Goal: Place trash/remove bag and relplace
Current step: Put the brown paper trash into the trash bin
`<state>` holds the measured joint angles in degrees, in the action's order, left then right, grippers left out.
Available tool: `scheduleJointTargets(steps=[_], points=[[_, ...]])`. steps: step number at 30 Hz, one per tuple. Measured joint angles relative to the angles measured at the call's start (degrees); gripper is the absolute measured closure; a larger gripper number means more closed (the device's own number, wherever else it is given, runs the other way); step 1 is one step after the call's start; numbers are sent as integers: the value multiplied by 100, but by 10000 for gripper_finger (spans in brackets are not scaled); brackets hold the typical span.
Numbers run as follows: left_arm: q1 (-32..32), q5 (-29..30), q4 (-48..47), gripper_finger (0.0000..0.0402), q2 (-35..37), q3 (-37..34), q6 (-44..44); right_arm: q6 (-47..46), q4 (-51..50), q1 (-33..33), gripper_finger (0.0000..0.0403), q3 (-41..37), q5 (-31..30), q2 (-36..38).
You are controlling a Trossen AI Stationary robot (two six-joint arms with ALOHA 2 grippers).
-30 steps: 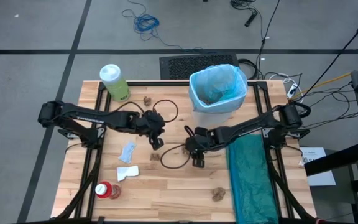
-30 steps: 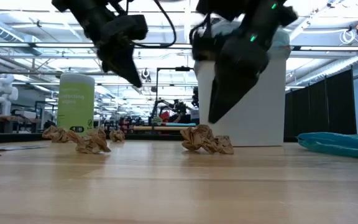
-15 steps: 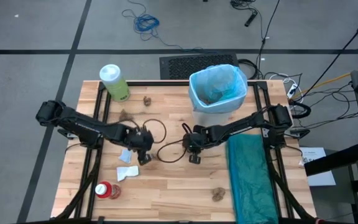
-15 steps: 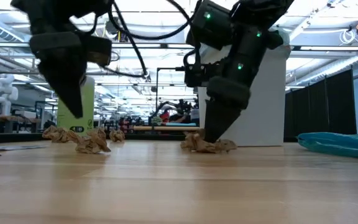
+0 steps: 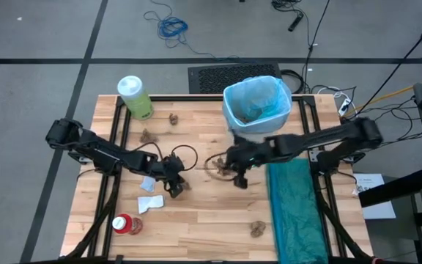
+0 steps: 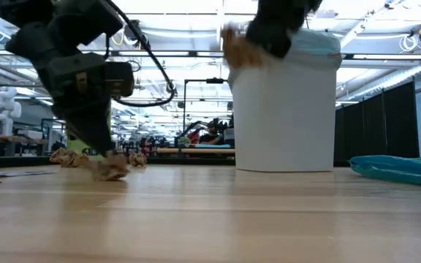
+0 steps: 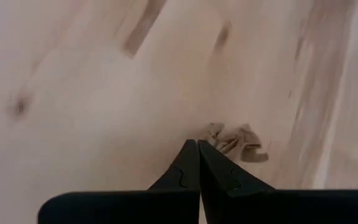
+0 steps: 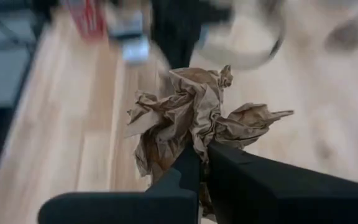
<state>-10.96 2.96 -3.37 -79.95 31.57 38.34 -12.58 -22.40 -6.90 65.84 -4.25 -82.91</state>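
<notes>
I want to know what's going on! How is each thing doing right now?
Right pincer: shut on a paper wad, lifted.
Left pincer: shut, empty, beside a wad on the table.
Bin: upright, blue bag inside.
Green bottle: upright, capped.
Teal bag: lying flat.

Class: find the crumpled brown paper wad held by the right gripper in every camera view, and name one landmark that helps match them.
High view: paper wad beside the right gripper, mid-table.
Low view: wad, blurred, raised before the white wastebasket.
Left wrist view: not in it; another wad lies there.
Right wrist view: wad pinched in the fingers.
Shared landmark: the wastebasket, in high and low views.
</notes>
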Motion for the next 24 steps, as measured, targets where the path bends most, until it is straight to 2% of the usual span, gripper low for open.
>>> scheduleJointTargets(steps=[3,7,9,14,19,24], points=[[167,0,707,402,-246,2,-237,30,20,2,402,151,-732,635],[435,-326,1698,402,-653,2,-464,456,-56,5,402,433,-1912,1223],[580,-482,2183,402,-845,13,-583,691,-175,53,402,595,-2453,1377],[888,-784,2528,402,-1225,364,-922,880,-764,422,403,879,-3415,1456],[1179,-999,1940,402,-1185,942,-1593,756,-1218,948,387,881,-3452,1373],[1450,-458,-32,402,-572,1499,-2015,746,-1394,1147,319,879,-3446,1348]])
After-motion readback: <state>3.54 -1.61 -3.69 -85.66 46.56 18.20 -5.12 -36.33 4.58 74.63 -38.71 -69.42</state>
